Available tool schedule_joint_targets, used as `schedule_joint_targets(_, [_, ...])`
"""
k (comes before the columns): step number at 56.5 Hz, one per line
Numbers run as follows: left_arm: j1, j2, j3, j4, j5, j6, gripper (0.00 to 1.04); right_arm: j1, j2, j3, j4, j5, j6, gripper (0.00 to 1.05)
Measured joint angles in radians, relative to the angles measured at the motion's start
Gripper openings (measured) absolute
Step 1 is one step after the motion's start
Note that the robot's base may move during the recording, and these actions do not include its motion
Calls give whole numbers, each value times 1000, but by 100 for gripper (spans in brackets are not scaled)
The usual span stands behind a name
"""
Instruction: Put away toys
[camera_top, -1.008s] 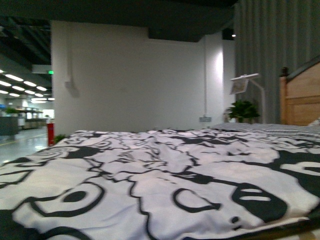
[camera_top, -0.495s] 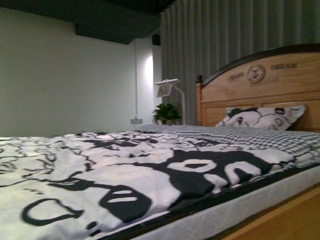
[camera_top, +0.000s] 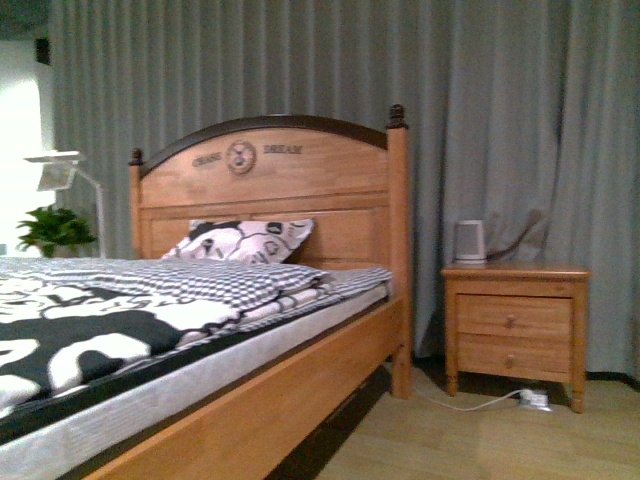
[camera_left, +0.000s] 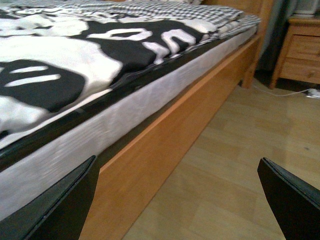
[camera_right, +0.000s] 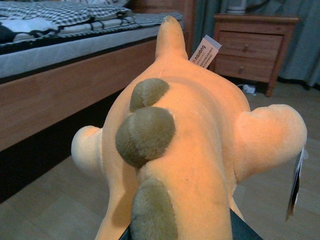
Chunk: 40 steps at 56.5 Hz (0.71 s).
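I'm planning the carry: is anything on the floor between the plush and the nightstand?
Nothing visible blocks it. Bare floor runs from the plush to the nightstand; only a power strip and its cord lie at the nightstand's foot.

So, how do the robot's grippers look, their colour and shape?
The left gripper has two plain black fingers, wedge-shaped, narrowing to pointed tips. Of the right gripper only small dark edges show. No cables or markings are visible.

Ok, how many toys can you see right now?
1. The orange plush toy fills the right wrist view, held off the floor beside the bed. None shows in the front or left wrist views; others could be out of frame.
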Motion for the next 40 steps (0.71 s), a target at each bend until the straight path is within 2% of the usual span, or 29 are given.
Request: schedule_joint_targets(40, [0,0,0,0,6,0,98,-1,0,0,0,8,0,7])
